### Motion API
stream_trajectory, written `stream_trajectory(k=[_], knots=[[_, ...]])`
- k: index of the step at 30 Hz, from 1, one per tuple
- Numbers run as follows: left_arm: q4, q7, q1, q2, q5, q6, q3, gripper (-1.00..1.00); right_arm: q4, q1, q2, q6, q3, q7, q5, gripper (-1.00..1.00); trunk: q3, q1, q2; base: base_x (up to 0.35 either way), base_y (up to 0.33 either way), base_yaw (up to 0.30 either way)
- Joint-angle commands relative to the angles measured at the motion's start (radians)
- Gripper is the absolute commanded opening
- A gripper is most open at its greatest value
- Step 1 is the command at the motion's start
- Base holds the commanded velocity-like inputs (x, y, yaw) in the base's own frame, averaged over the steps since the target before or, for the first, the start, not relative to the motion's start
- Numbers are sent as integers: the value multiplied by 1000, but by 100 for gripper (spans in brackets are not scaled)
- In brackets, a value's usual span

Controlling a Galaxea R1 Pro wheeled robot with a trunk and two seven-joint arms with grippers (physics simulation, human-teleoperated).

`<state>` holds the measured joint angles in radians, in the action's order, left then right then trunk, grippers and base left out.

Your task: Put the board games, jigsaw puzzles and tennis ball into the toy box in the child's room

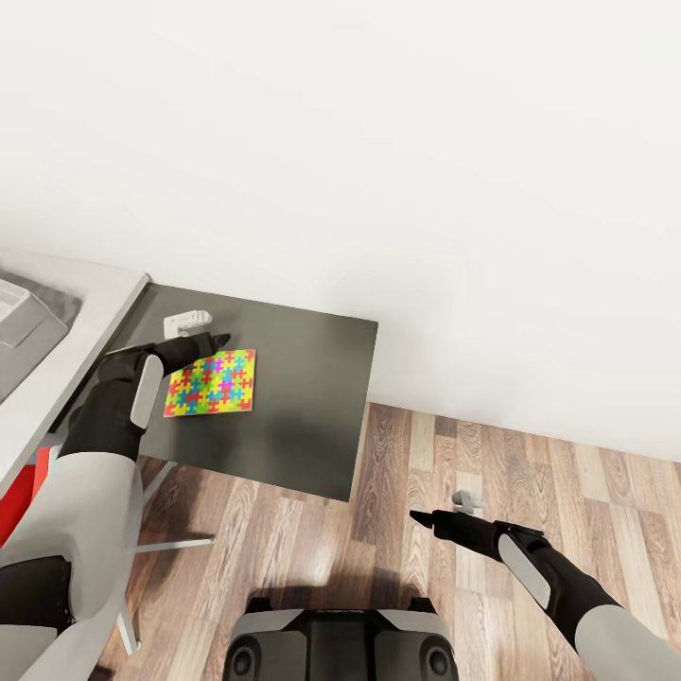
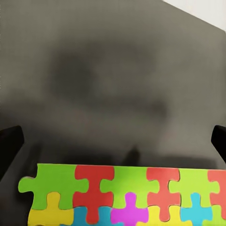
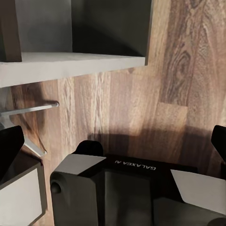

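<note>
My robot's base (image 1: 340, 643) over plank floor; my left gripper (image 1: 210, 342), fingers spread, hovers at the jigsaw puzzle (image 1: 211, 382) on the dark cabinet top (image 1: 303, 407); right gripper (image 1: 426, 518) spread too.

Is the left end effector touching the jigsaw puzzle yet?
Cannot tell. In the head view the left end effector overlaps the jigsaw puzzle's far edge; the left wrist view shows open fingers flanking dark cabinet top beyond it, no contact shown.

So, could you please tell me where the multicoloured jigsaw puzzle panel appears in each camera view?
Head view: the thin multicoloured jigsaw puzzle panel lies flat on the dark grey cabinet top, left of centre, by the left gripper.
Left wrist view: its straight edge spans the lower part.
Right wrist view: wood plank floor and robot base.
Shared landmark: the dark cabinet top.
</note>
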<state>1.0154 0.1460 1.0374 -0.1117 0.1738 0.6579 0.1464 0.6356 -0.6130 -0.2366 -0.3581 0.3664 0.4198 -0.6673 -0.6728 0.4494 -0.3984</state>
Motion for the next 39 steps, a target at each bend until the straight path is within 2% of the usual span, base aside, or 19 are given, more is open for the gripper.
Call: stream_trajectory(k=[1, 18, 25, 39], knots=[[1, 2, 0, 0, 3, 7, 2, 100, 1, -1, -1, -4, 4, -1, -8, 100, -1, 1, -2, 0, 0, 0], [-24, -17, 0, 3, 1, 12, 2, 100, 1, -1, -1, -4, 5, -1, -8, 100, -1, 1, -2, 0, 0, 0], [-30, -42, 0, 4, 1, 48, 2, 100, 1, -1, -1, -4, 5, -1, -8, 100, -1, 1, -2, 0, 0, 0], [-31, -48, 0, 7, -1, 74, 1, 100, 1, -1, -1, -4, 5, -1, -8, 100, -1, 1, -2, 0, 0, 0]])
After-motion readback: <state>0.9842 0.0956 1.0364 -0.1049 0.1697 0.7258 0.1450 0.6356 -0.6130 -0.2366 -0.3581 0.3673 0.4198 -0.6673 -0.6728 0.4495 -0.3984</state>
